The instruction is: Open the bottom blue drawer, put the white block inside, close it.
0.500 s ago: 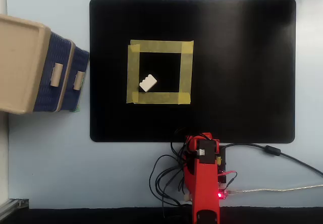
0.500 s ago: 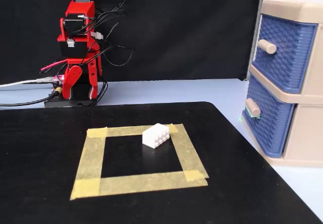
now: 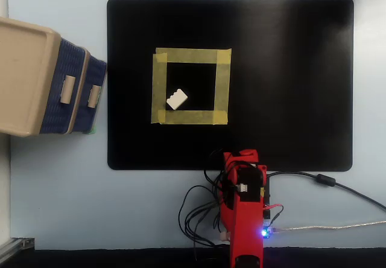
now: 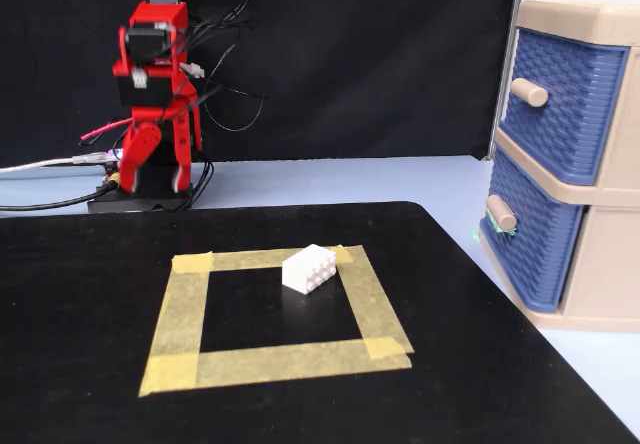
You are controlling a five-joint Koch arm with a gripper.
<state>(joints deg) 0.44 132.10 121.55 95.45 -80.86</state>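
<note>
The white block [image 3: 177, 99] [image 4: 308, 268] lies on the black mat inside a square of yellow tape [image 3: 190, 56], near that square's lower left corner in the overhead view. The bottom blue drawer [image 4: 530, 239] [image 3: 95, 96] is shut, its beige handle [image 4: 500, 213] facing the mat. The red arm [image 3: 242, 210] stands folded over its base at the mat's edge, far from both block and drawer. My gripper [image 4: 150, 167] hangs down in front of the base; its jaws cannot be made out.
A matching upper blue drawer [image 4: 562, 89] sits shut in the same beige cabinet [image 3: 24, 75]. Black and red cables [image 3: 196, 216] trail around the arm's base. The black mat [image 3: 289, 81] covers most of the pale blue table [image 3: 60, 201].
The folded arm has shifted slightly, its upper part leaning a little. The light on its base board changed from red to blue. Block and drawers are unmoved.
</note>
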